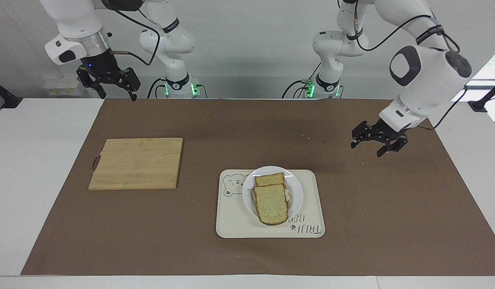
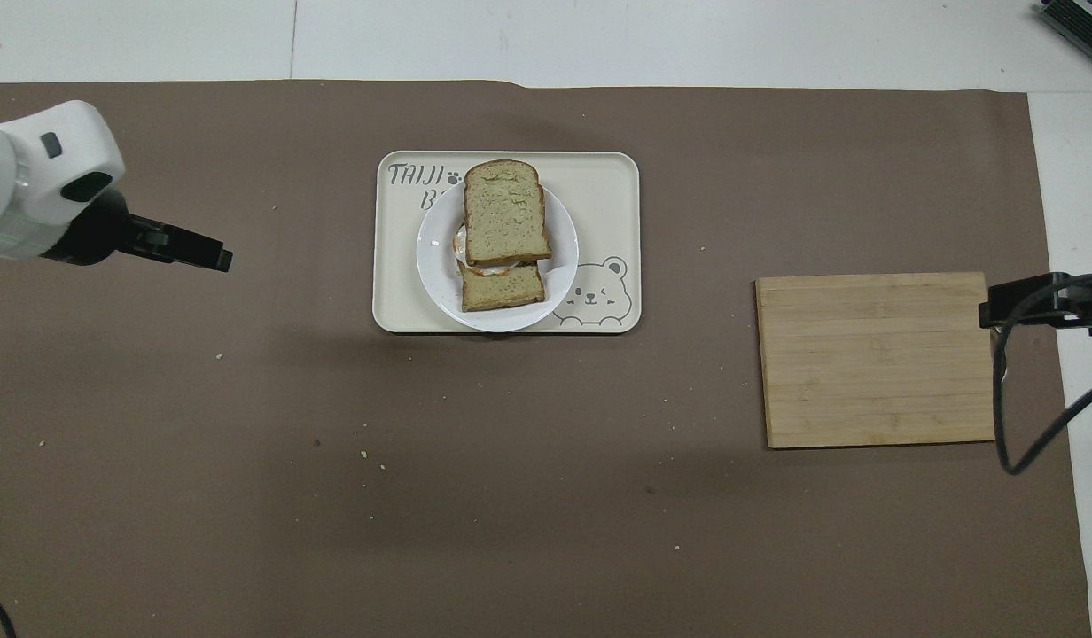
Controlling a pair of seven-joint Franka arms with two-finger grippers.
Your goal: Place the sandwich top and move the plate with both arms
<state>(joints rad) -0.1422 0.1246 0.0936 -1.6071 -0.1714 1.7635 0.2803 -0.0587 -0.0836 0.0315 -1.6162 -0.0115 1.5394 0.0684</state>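
On the brown mat [image 1: 215, 128] covering the worktop [image 1: 38, 160], going across the facing view from one edge to the other: the right hand [image 1: 117, 94] hangs up in the air over the mat's corner by the robots, at the right arm's end of the worktop. Its fingers stand apart, nothing betw. them. That arm waits.

Next comes a bamboo cutting board [image 1: 137, 163], flat on the mat, a small handle loop at its outer short edge, w/ nothing on it.

Near the mat's middle, farther from the robots than the board, sits a cream tray [image 1: 311, 208] w/ a bear drawing and lettering. On the tray is the small white plate [image 1: 297, 192], and on the plate a stack: a lower bread slice [image 1: 271, 179] w/ a bit of egg white [image 2: 502, 265] peeking out at the join, and the sandwich top [image 1: 271, 204] lying on it, shifted away from the robots so it overhangs the plate rim above the tray. The lower slice shows only at its end nearer the robots.

Last, the left hand [image 1: 378, 143] is raised over bare mat toward the left arm's end, well apart from tray and plate. Its fingers are spread, empty. Crumbs [image 2: 369, 455] dot the mat.
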